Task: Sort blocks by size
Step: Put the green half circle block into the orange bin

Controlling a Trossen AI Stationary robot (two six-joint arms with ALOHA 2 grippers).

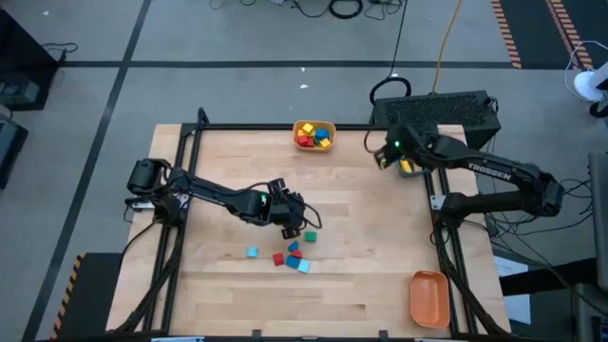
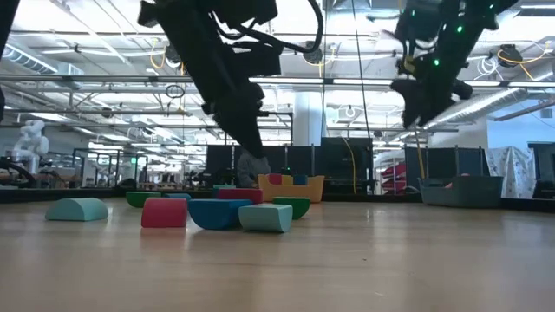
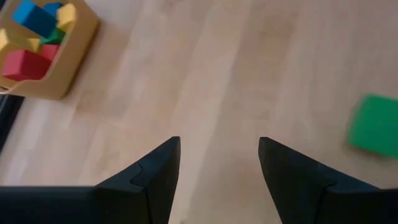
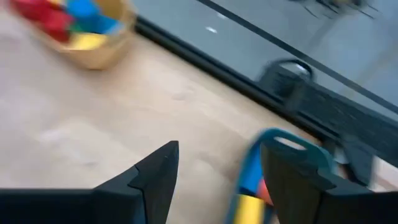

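Note:
Several small blocks lie loose on the table in front of centre: a green one (image 1: 310,236) (image 3: 375,124), cyan ones (image 1: 253,253) (image 1: 304,266), red ones (image 1: 278,258) and two blue ones (image 1: 294,249). My left gripper (image 1: 290,226) (image 3: 219,155) hovers open just on the far side of them, with bare table between its fingers and the green block off to one side. My right gripper (image 1: 381,160) (image 4: 217,162) hangs open, high above the table's far right corner, with nothing between its fingers.
A yellow bin (image 1: 314,135) (image 3: 43,43) holding red, blue, yellow and green blocks stands at the far edge's middle. A teal bin (image 4: 273,168) with yellow and red blocks sits under my right gripper. An orange bin (image 1: 428,296) rests at the near right corner.

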